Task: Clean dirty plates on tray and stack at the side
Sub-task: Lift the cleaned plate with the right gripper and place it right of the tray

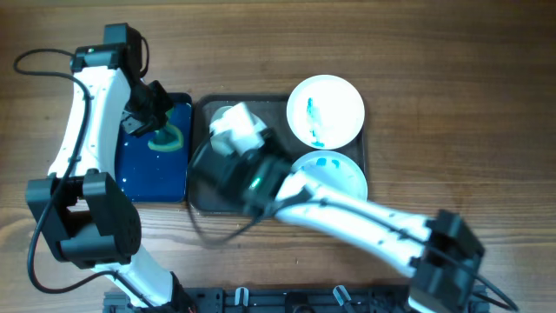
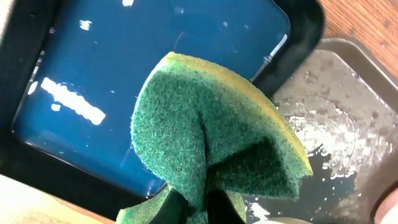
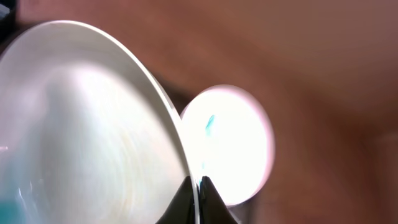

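Closest in the left wrist view, the left tool (image 2: 198,211) is clamped narrow on the lower end of a green sponge (image 2: 205,143), which is folded over on itself so its yellow backing shows along the upper edge. Behind the sponge lies a blue tray (image 2: 124,74) with a black rim, light glinting off its bottom. Just beside it on the right is a wet, dark grey corner of the tray (image 2: 351,130). Closest in the right wrist view, the right tool (image 3: 199,198) pinches the rim of the held plate (image 3: 87,137), which is tilted up on edge, and the face in view is plain white. Past its rim a blurred plate (image 3: 231,143) shows a small teal streak; I cannot tell which of the other 2 it is. From overhead, the right arm reaches in from the near right corner of the wooden surface (image 1: 434,52) and carries its plate over the left half of the tray; whether the plate touches the tray I cannot tell. On the right half lie 2 more: the near plate (image 1: 340,170), partly under the arm and smeared teal, and just beyond it the far plate (image 1: 334,104), streaked teal left of center.
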